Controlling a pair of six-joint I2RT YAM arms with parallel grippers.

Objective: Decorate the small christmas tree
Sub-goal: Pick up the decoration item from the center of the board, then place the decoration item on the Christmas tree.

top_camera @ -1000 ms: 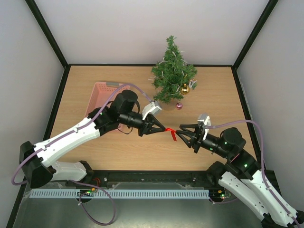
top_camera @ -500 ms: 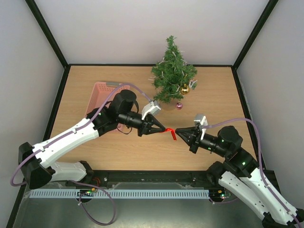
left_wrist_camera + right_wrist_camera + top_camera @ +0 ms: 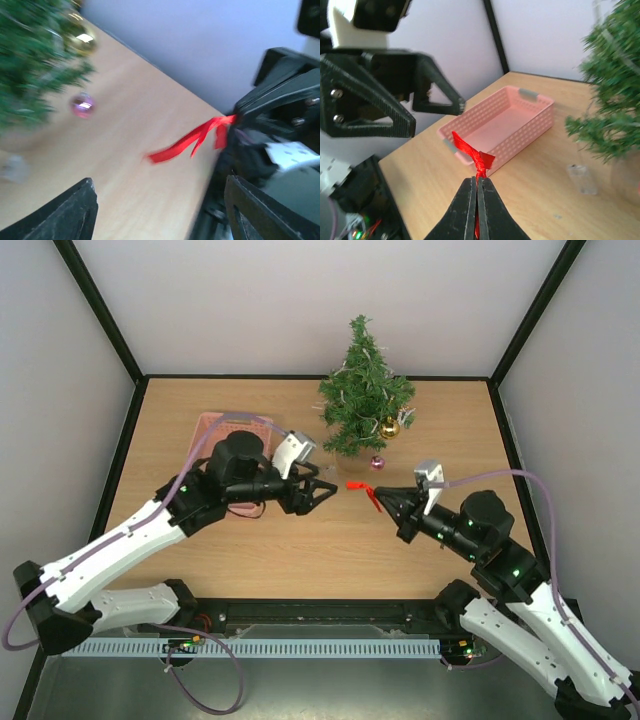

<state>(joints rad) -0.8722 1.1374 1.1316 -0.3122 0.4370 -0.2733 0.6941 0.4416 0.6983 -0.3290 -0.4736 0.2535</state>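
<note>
Changed hands since a second ago: left pincer (image 3: 327,487) is now standing spread and drawing back, empty; right pincer (image 3: 384,499), spread then, is now pressing together on the red ribbon (image 3: 361,486) and lifting it toward the tree.

- Pink basket (image 3: 207,431): perforated plastic, rectangular, lying at the left of the table (image 3: 455,445); its inside is showing bare in the right wrist view.
- Red ribbon: thin satin strip, limp and featherlight; its tails are dangling free beyond the closed tips, so it is likely fluttering with any quick move.
- Small christmas tree (image 3: 362,390): standing upright at the far middle of the table, apart from both pincers; conical, with bushy dark needles and pale strands running through them; probably light and easy to tip, its branches springy rather than stiff; steadying it low on the trunk and draping the ribbon over an outer branch tip is looking safest.
- Pink bauble (image 3: 377,462) and gold bauble (image 3: 389,427): glossy, round, sitting at the lower right of the tree; probably slippery and fragile.
</note>
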